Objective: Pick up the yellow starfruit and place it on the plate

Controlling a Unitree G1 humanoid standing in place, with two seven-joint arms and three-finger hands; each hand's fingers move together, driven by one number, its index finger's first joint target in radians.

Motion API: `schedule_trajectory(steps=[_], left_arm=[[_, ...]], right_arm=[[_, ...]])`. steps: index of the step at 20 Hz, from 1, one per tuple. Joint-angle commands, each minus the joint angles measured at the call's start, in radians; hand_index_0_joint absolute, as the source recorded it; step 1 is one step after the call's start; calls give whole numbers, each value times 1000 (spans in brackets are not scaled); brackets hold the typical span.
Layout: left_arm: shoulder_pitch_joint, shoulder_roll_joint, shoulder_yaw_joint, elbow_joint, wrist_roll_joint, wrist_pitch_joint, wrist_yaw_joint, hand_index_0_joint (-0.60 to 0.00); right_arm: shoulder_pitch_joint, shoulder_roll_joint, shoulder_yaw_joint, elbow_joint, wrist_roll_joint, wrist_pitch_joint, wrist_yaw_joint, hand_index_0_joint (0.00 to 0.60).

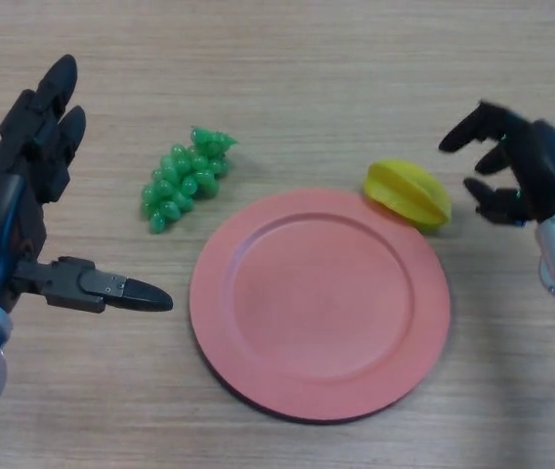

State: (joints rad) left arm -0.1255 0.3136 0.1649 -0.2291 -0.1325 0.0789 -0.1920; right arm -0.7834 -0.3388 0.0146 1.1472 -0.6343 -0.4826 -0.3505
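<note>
**Ana:** So, starting at the fingers: where are they?

**Ben:** On the right hand, the fingers are spread in a loose, open curve with the thumb below, and nothing is held between them. They hover just beside the yellow starfruit, on its far right side, not touching it as far as I can tell.

**Ana:** And the fruit itself?

**Ben:** It lies on the worktop at the upper right edge of the pink plate, touching or slightly overlapping the rim; the view does not settle which.

**Ana:** What might go wrong?

**Ben:** The starfruit is ridged and rounded, so a closing grip that lands on a ridge could squeeze it out sideways. A push from the right would slide it onto the plate unheld, or tip the rim. Closing too low could catch the plate edge as well.

**Ana:** Anything else nearby?

**Ben:** A bunch of green grapes sits left of the plate, well apart from the fruit. The left hand rests open at the left, holding nothing.
</note>
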Motion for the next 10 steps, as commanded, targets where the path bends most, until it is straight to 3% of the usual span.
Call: schedule_trajectory(steps=[1,3,6,9,10], left_arm=[[-43,38,61,-81,-21,-128,15,0],[-39,34,58,-93,-30,-123,12,0],[-36,32,59,-93,-38,-118,7,0],[-36,34,62,-90,-36,-124,9,0],[-36,34,64,-88,-34,-128,10,0]], right_arm=[[-39,-27,-81,-156,165,-55,27,600],[18,20,-114,-324,333,32,138,600],[85,38,-82,-529,427,174,209,600],[143,57,-73,-684,498,256,258,201],[178,67,-66,-772,538,300,288,101]])
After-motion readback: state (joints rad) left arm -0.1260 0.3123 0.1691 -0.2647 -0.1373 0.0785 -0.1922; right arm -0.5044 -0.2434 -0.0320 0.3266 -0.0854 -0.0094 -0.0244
